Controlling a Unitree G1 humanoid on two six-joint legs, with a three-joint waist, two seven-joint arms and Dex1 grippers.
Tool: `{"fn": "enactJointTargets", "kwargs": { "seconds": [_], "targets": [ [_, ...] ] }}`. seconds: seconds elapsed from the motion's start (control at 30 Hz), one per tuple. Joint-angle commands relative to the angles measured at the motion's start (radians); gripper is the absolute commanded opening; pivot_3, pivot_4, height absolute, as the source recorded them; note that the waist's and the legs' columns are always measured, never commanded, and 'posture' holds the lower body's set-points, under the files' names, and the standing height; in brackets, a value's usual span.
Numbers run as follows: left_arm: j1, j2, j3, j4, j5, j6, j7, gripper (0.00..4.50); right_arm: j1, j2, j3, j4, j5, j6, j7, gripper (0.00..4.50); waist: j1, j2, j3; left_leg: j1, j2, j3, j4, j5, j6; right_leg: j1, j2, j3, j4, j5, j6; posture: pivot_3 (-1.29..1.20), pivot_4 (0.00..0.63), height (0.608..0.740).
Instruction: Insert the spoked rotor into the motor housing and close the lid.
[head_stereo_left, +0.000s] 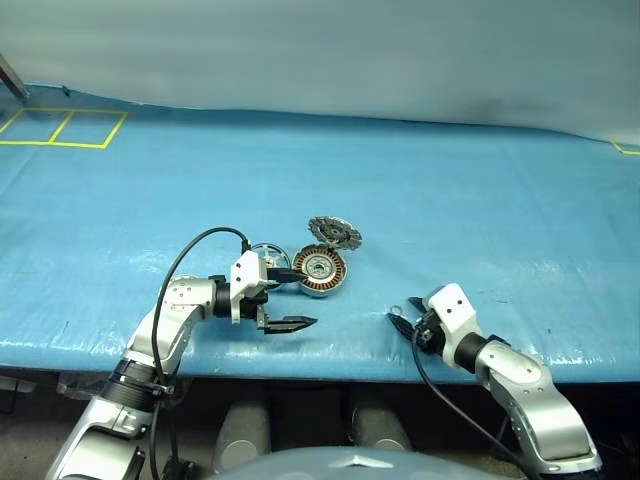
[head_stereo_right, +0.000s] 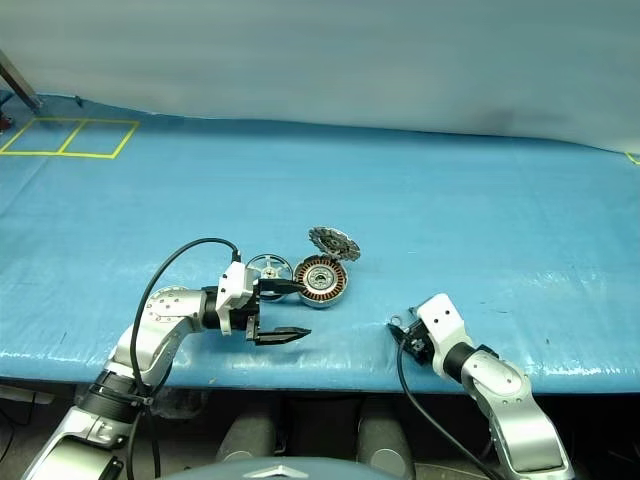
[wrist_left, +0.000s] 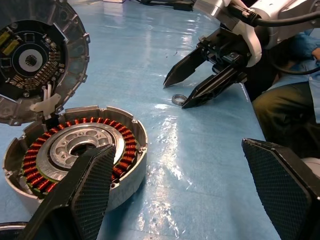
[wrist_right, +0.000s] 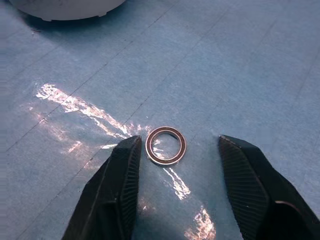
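Note:
The motor housing (head_stereo_left: 320, 270) lies open on the blue table, its copper windings ringing a silver centre (wrist_left: 80, 150). The grey lid (head_stereo_left: 335, 233) stands tilted up from the housing's far edge, and its inner face (wrist_left: 35, 55) is visible. Just left of the housing lies the spoked rotor (head_stereo_right: 270, 266), behind my left gripper (head_stereo_left: 295, 298). That gripper is open, with one finger (wrist_left: 85, 195) over the housing's near rim and nothing between the jaws. My right gripper (wrist_right: 177, 150) is open and low over the table. A tiny silver ring (wrist_right: 165, 145) lies flat between its fingertips, close to one finger.
Yellow tape squares (head_stereo_left: 60, 128) mark the table's far left corner. The table's front edge (head_stereo_left: 330, 365) runs just below both grippers. A seated person (wrist_left: 300, 75) is beyond the right arm. Open blue surface stretches behind and right of the housing.

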Motion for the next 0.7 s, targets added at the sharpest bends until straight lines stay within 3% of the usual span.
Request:
{"fn": "enactJointTargets", "kwargs": {
  "seconds": [0.03,0.2,0.5,0.7],
  "targets": [
    [0.001,0.002,0.001,-0.016,0.002,-0.022,-0.005,4.44,0.007,-0.012,-0.004,0.016,0.001,0.010,-0.009,1.98,0.000,0.000,0.000,0.000,0.000,0.000,0.000,0.000,0.000,0.000,0.000,0.000,0.000,0.000,0.000,0.00,0.150,0.740],
    [0.004,0.002,0.000,-0.017,0.003,-0.022,-0.005,4.44,0.006,-0.022,0.009,0.015,-0.017,0.027,-0.021,0.70,0.002,0.000,0.000,0.000,0.000,0.000,0.001,0.000,0.000,0.000,-0.001,0.000,0.000,0.000,0.000,0.00,0.150,0.740],
    [0.015,0.009,0.012,-0.015,0.008,-0.028,0.001,4.44,-0.033,-0.016,0.026,-0.051,0.038,0.055,0.007,0.69,0.001,-0.002,-0.002,0.001,0.000,0.000,0.001,0.000,0.000,0.000,-0.001,0.000,0.000,0.000,0.000,0.00,0.150,0.740],
    [0.029,0.002,0.051,0.016,0.037,-0.064,0.081,4.44,-0.155,0.084,0.027,-0.136,0.238,0.099,0.057,0.69,-0.004,-0.001,-0.001,0.000,0.001,0.000,0.000,0.000,0.000,-0.001,0.000,0.000,0.001,0.000,0.000,0.00,0.150,0.740]
  ]
}}
